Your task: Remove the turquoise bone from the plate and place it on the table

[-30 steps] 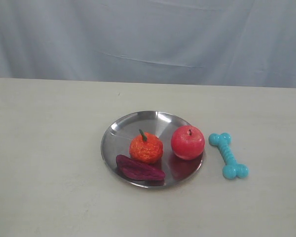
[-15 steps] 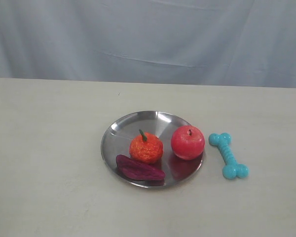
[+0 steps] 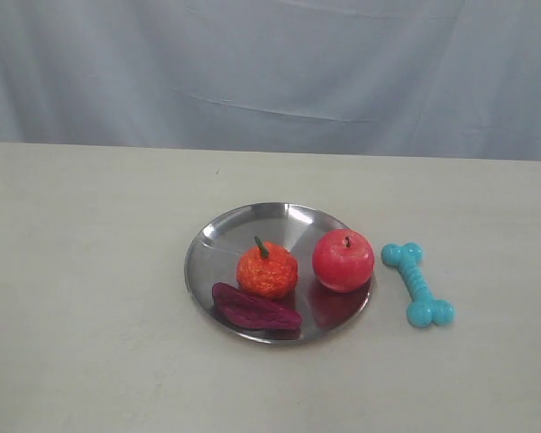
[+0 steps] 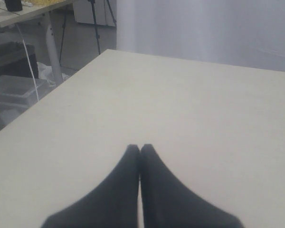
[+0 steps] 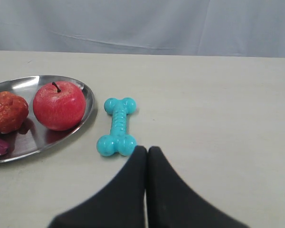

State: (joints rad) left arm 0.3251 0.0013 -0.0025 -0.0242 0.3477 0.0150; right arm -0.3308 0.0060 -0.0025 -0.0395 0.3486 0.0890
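Note:
The turquoise bone [image 3: 418,283] lies flat on the beige table [image 3: 90,271], just right of the silver plate [image 3: 218,242] and apart from its rim. The right wrist view shows the bone [image 5: 118,127] a little beyond my right gripper [image 5: 147,150], whose black fingers are pressed together with nothing between them. My left gripper [image 4: 140,147] is shut too, over bare tabletop, with neither bone nor plate in its view. Neither gripper shows in the exterior view.
On the plate sit a red apple [image 3: 343,260], an orange fruit [image 3: 267,269] and a dark purple piece [image 3: 252,308]. A pale curtain hangs behind the table. Past the table's edge in the left wrist view stand a desk and clear bins [image 4: 16,88].

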